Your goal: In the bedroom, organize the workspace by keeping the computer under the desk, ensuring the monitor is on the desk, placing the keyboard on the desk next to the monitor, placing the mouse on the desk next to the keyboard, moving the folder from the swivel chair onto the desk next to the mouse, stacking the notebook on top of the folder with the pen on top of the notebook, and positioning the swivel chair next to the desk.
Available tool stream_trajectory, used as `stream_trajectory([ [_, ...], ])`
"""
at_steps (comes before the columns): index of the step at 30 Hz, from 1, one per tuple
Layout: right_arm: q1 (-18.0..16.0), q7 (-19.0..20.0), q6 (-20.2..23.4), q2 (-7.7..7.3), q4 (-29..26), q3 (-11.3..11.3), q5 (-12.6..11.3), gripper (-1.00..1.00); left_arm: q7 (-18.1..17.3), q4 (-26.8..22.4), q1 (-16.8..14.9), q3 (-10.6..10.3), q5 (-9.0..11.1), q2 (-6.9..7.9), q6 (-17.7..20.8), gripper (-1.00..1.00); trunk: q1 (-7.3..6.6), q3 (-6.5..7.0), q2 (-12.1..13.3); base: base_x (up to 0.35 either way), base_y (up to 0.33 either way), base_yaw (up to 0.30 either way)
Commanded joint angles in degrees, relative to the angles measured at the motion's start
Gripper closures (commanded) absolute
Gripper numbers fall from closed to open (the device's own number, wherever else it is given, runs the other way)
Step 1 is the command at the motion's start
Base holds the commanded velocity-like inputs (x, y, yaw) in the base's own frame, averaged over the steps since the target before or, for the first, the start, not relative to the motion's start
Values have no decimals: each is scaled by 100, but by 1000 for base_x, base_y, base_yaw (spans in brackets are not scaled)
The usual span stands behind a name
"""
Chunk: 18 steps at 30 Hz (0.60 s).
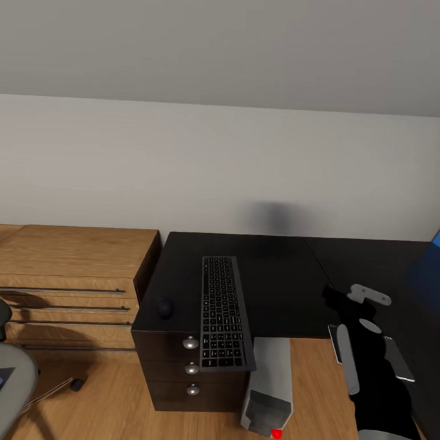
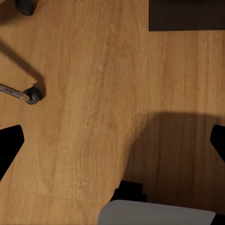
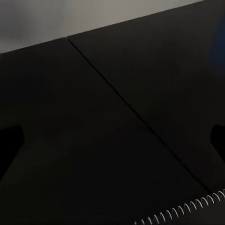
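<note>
Keyboard (image 1: 225, 314) lies lengthwise on the glossy black desk (image 1: 275, 274), its near end jutting past the front edge above the drawers with round silver knobs. Left of it, near the desk's left edge, sits the small rounded mouse (image 1: 166, 307). Broad bare desktop stretches right of the keyboard to the corner seam. The silver computer (image 1: 269, 390) stands on the wood floor under the desk edge. The right arm (image 1: 379, 389) reaches over a thin dark notebook (image 1: 399, 361) at the front edge; its jaws are spread. In the left wrist view the left jaws are spread over bare floor near a chair caster (image 2: 33, 95).
</note>
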Motion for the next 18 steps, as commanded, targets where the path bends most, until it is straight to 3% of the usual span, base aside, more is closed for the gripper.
stream_trajectory([
  [1,0,-26,20,4,20,17,-49,-100,37,2,-4,-49,36,2,-23,-100,0,-5,-3,0,0,0],
  [5,1,-24,16,1,45,14,-54,-100,37,2,-4,-49,36,2,-28,-100,0,-5,-3,0,0,0],
  [18,1,-39,-30,-3,33,-15,-48,-100,37,2,-4,-58,36,2,-26,-100,0,-5,-3,-321,36,0],
])
